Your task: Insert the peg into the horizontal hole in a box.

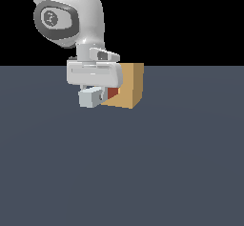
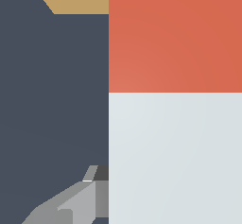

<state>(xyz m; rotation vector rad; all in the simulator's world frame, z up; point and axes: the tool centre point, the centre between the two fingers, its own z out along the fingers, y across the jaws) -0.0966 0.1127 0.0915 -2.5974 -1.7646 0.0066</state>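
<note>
- Peg-in-box work, and the biggest thing out here is the dark floor (image 1: 143,172), a flat slate surface with the whole business going on near its far edge.
- Next down in size is the arm (image 1: 71,15), bent over from the exterior view's left so its wrist hangs low, just beside the box.
- Then the box (image 1: 129,84), a tan cube sitting flat on the floor. Its hole must be on the face turned toward the arm, but the hand and peg cover it, so I can't see the opening.
- Smaller again is the peg (image 1: 90,97), held level, pale end sticking out toward me and the red end (image 1: 112,93) pushed up against the box's near face. Level makes sense: the hole runs sideways, so the bar has to go in lengthwise.
- Whether the red tip is already inside or only touching the face, I can't tell.
- Bigger than that is the gripper (image 1: 95,90), clamped down onto the peg from above, mid-length, which leaves the red end free to lead. In the wrist view one grey finger (image 2: 78,202) shows beside the bar.
</note>
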